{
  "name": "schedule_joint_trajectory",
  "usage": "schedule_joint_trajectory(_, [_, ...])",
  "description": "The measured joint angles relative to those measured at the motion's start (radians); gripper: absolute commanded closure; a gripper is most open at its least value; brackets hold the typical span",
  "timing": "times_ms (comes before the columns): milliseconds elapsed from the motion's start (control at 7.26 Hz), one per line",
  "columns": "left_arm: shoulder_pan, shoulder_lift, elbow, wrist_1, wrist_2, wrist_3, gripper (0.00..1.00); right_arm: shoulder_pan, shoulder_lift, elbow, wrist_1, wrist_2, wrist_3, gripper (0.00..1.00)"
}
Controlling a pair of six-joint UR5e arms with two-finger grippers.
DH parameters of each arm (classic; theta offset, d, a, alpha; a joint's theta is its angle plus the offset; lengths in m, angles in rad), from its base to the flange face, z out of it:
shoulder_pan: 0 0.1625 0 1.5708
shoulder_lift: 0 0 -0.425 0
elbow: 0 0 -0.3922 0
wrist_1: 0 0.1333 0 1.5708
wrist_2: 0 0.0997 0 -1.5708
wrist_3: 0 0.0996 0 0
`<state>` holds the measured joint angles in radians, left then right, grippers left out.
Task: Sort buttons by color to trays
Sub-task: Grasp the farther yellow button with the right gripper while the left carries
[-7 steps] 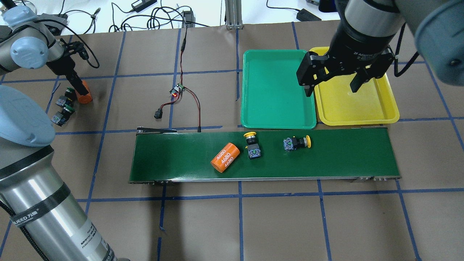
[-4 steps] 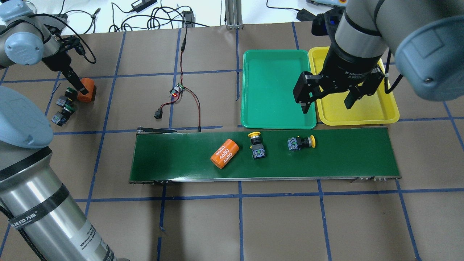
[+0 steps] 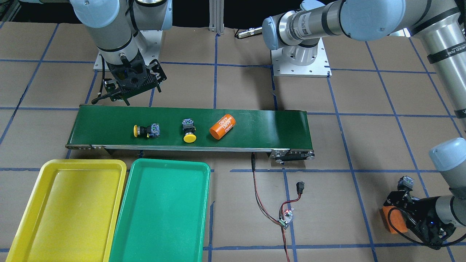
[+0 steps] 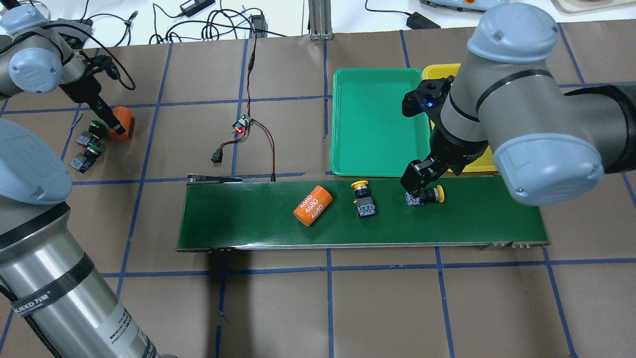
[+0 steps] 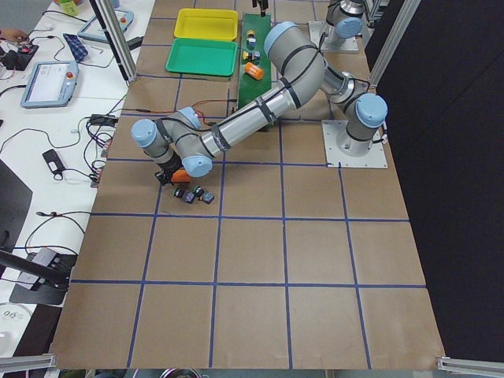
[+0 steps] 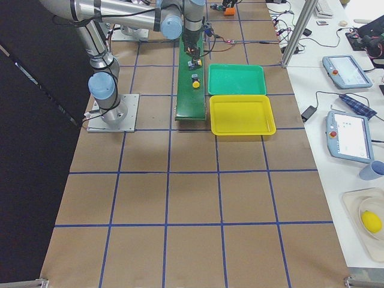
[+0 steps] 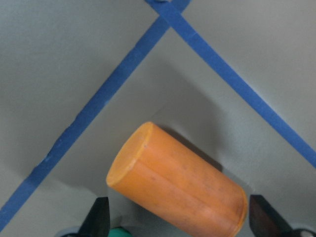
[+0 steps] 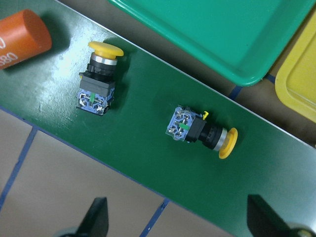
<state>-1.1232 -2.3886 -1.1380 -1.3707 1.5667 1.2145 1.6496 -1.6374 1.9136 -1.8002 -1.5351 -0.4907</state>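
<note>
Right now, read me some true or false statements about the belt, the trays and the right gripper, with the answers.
1. Two yellow-capped buttons lie on the conveyor belt. True.
2. The green tray holds a button. False: it holds nothing.
3. The right gripper is shut on a yellow-capped button. False: it is open and holds nothing.
4. An orange 4680 cylinder lies on the conveyor belt. True.
5. Both green-capped buttons lie on the conveyor belt. False: they lie on the table, off the belt.
</note>
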Motion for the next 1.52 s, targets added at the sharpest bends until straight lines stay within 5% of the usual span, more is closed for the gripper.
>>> schedule_joint_trajectory(138, [-0.001, -0.001, 0.001, 0.000, -0.004, -0.077, 0.00, -0.007, -0.002, 0.047, -0.082, -0.005, -0.156, 0.01])
schedule_joint_trajectory(551, [0.000, -0.018, 0.003, 0.013, -0.007, -0.297, 0.33, -0.064, -0.014, 0.202, -0.329, -0.006, -0.602, 0.01])
schedule_joint_trajectory(827, [-0.003, -0.005, -0.005, -0.002, -0.038, -0.424, 0.88, -0.155, -0.013, 0.283, -0.441, 0.018, -0.908, 0.00])
schedule_joint_trajectory(1102, [-0.013, 0.041, -0.051, -0.032, -0.062, -0.510, 0.92, -0.193, -0.009, 0.306, -0.470, 0.045, -1.144, 0.01])
schedule_joint_trajectory(1240, [-0.037, 0.089, -0.081, -0.054, -0.065, -0.563, 1.00, -0.198, 0.001, 0.309, -0.486, 0.046, -1.212, 0.01])
schedule_joint_trajectory(1515, [-0.116, 0.195, -0.146, -0.091, -0.051, -0.626, 1.00, -0.200, 0.041, 0.310, -0.514, 0.037, -1.256, 0.00])
